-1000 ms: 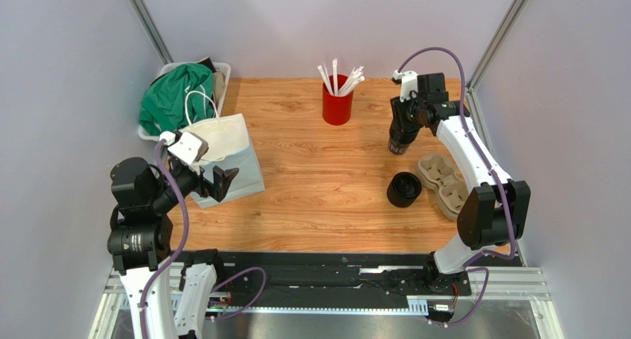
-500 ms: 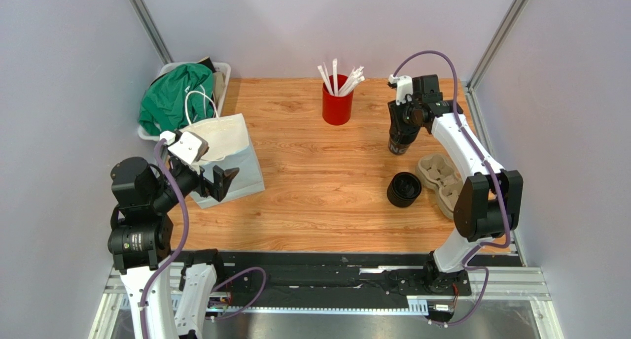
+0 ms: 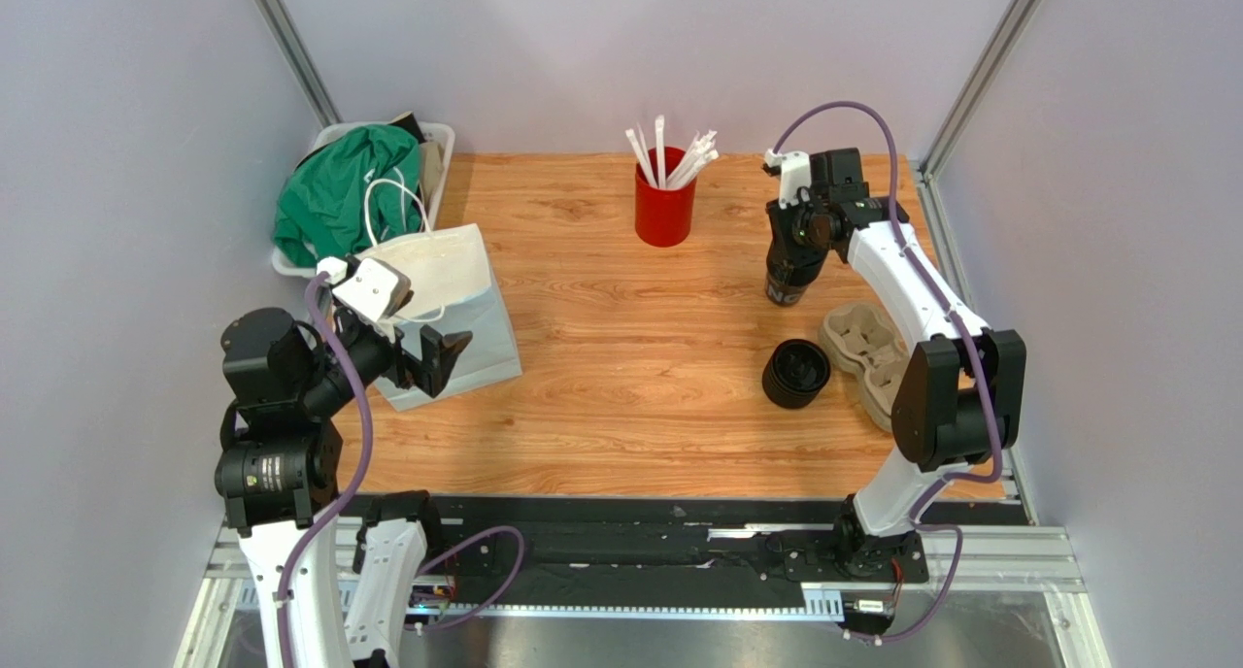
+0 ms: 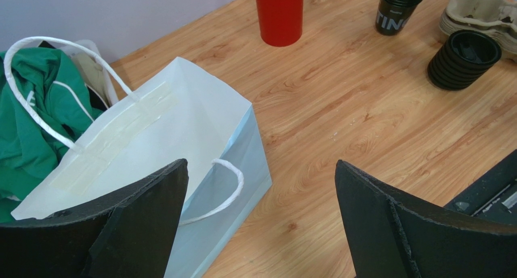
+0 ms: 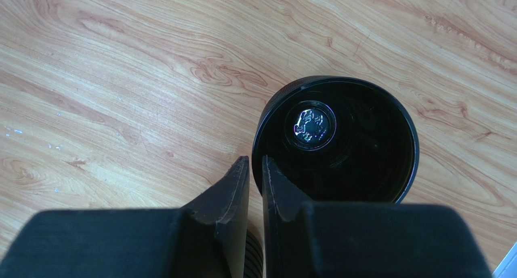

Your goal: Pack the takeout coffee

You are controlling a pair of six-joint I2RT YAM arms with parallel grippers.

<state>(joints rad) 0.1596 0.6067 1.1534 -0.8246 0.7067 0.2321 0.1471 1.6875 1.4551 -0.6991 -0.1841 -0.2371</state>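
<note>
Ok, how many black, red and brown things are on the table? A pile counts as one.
Black: 2, the black cup stack and the ribbed black stack
Red: 1, the red straw cup
Brown: 1, the pulp cup carrier
Total: 4

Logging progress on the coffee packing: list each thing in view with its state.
black cup: upright, lidless, rim not yet pinched.
right gripper: closing on the black cup's rim.
left gripper: open, empty.
lid stack: off the cups, untouched.
cup carrier: both slots empty.
red cup: upright, holding straws.
paper bag: untouched; mouth unclear.
</note>
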